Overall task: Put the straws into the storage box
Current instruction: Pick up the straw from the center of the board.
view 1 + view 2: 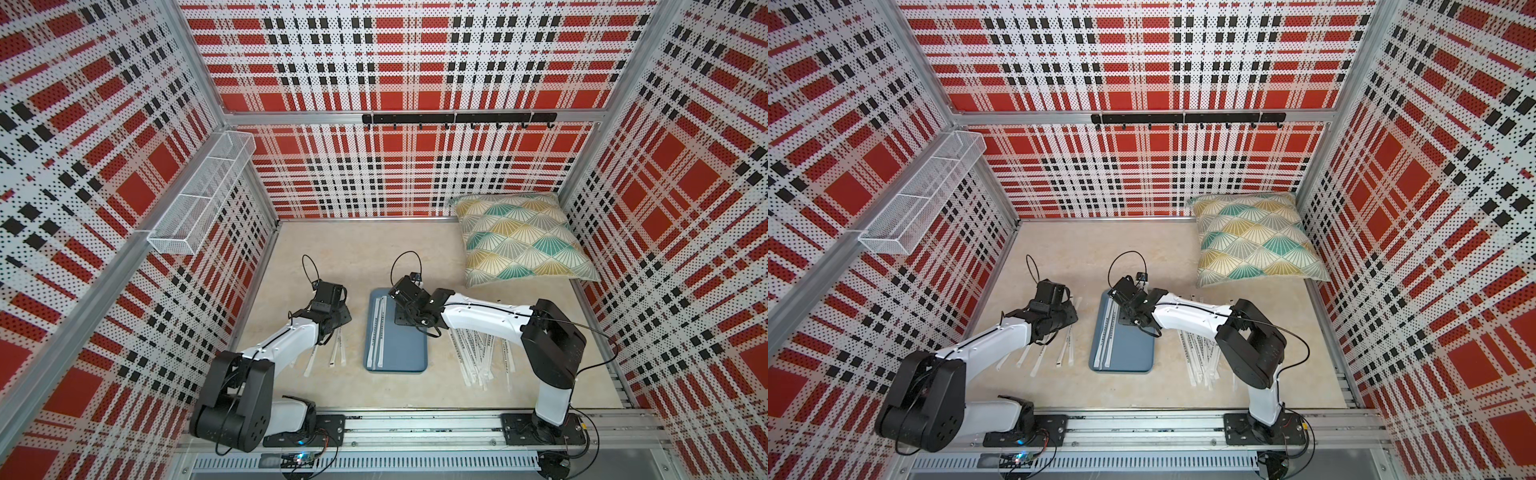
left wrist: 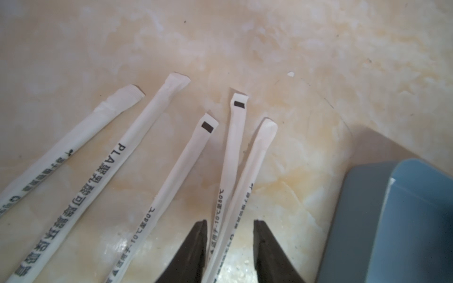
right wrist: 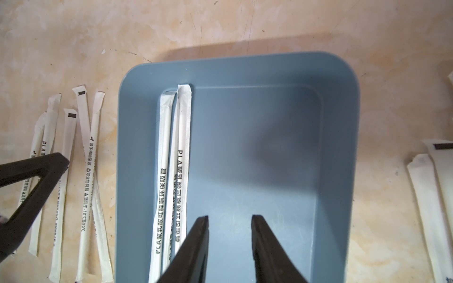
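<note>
- The left arm [image 1: 286, 338] rises from its base at the near left and reaches toward the far middle, wrist bent downward.
- The left hand [image 2: 230, 221] points down, its two dark fingers [image 2: 193, 247] standing part way apart.
- The right arm [image 1: 482, 318] stretches from the near right base leftward to the middle.
- The right hand [image 3: 230, 218] points down too, with a clear gap between its fingers.

Bright, even, diffuse light fills the cell, and shadows are soft. In both top views the plaid walls [image 1: 104, 166] splay toward the edges (a fisheye look). In the right wrist view the storage box [image 3: 338, 147] casts a faint shadow on the tabletop [image 3: 245, 29], and its floor shows a pale sheen. In the left wrist view it is blurred.
</note>
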Motion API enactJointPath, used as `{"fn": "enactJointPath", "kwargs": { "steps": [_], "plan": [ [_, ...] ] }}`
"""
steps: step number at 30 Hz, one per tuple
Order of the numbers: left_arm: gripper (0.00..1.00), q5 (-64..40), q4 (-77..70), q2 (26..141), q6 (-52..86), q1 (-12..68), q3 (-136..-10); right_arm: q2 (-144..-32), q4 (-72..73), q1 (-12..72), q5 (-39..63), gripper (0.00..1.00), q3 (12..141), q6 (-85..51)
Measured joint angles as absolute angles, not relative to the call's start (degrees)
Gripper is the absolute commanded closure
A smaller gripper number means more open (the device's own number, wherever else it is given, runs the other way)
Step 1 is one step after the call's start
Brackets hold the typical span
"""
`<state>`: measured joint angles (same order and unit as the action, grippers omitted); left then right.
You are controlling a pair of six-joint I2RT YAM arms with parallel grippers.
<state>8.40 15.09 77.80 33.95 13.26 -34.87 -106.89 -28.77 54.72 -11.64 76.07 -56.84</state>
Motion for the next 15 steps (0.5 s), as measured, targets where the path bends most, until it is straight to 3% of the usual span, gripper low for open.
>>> {"fn": "enactJointPath", "kwargs": {
  "steps": [5, 10, 15],
  "plan": [
    [0.7, 8.5, 15.6, 80.3, 33.3, 14.2, -34.9, -106.9, -28.7, 54.7, -11.7, 0.63, 75.9, -56.9],
    [0.82, 8.6, 15.5, 81.6, 33.2, 17.0, -34.9, -106.7, -28.3, 54.7, -11.7, 0.64, 74.8, -57.0],
    [0.86, 9.1, 15.5, 81.8, 33.2, 18.1, -35.2, -106.6, -28.2, 54.7, -11.7, 0.64, 74.5, -57.0]
  ]
}}
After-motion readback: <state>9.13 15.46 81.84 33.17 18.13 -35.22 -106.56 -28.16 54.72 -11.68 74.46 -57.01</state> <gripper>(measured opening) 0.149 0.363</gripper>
